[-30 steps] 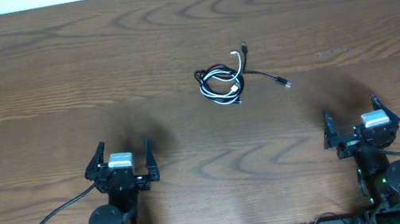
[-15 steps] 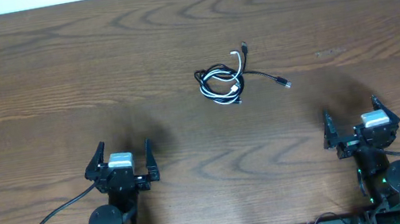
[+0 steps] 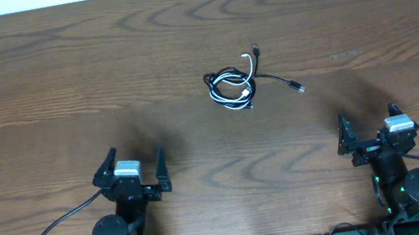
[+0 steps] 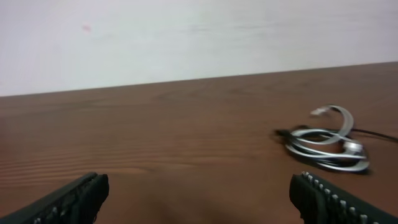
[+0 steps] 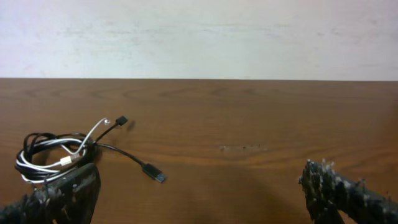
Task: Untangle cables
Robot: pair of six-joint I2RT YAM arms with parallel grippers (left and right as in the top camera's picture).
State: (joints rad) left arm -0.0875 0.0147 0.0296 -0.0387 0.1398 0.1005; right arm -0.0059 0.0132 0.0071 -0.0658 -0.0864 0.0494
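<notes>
Overhead: left gripper [image 3: 133,156] sits at lower left of the frame, jaws released and wide apart, nothing between them. Cables [image 3: 230,87] lie above centre, slightly right, on the wood table [image 3: 35,78]. That is up and to the right of the left gripper, well apart from it. Black cable [image 3: 278,81] and white cable [image 3: 249,64] are coiled together in one small looped bundle. The black tail runs out to the lower right and ends in a plug. A short white end sticks up at the top of the bundle beside a dark plug. Right gripper [image 3: 367,115] at lower right, also released, jaws spread, empty. Cables are up and to the left of it, well apart; the black tail plug is the nearest part.

Left wrist view: fingers [image 4: 68,199] in the lower corners, spread. Cables [image 4: 326,149] at the right of the frame, far ahead, blurred, no contact.

Right wrist view: fingers [image 5: 339,190] in the lower corners, spread. Cables [image 5: 53,155] at left middle, just above the left finger in the frame; black tail plug nearer centre. Pale wall [image 5: 199,37] behind the table's far edge.
</notes>
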